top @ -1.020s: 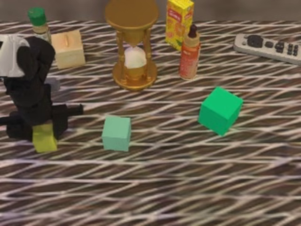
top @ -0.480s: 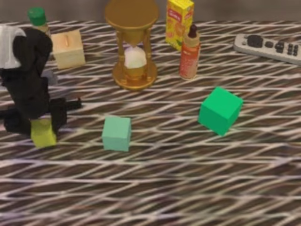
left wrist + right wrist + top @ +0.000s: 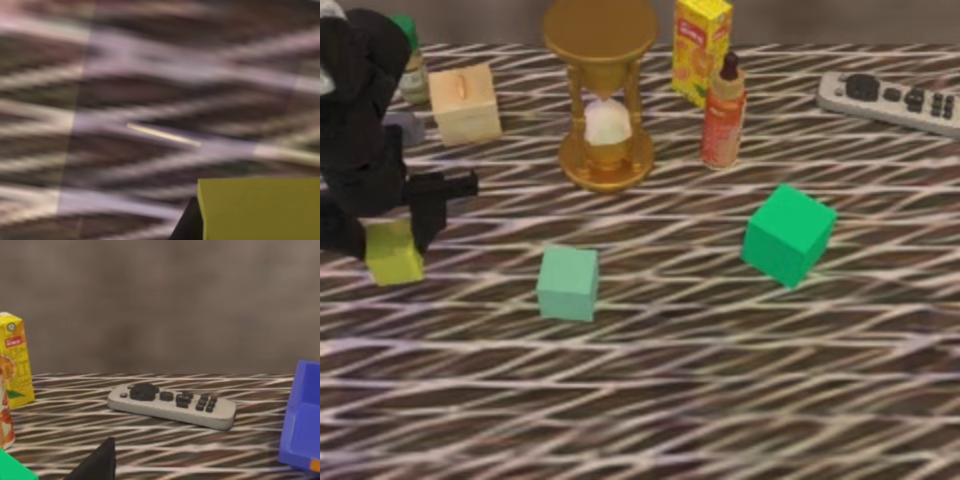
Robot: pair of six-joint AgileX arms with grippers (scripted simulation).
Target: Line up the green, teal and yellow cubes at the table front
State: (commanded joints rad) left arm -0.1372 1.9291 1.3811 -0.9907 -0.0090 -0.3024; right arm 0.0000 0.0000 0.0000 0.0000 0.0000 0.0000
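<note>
The left gripper (image 3: pixel 392 238) is clenched on the small matte yellow cube (image 3: pixel 393 253) at the patterned brown table's (image 3: pixel 720 400) left edge. To its right sits the mid-sized pale teal cube (image 3: pixel 568 283), and farther right the large bright green cube (image 3: pixel 788 234).

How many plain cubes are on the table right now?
3: yellow cube at far left under the left gripper, teal cube left of centre, green cube at right. None seems hidden.
</note>
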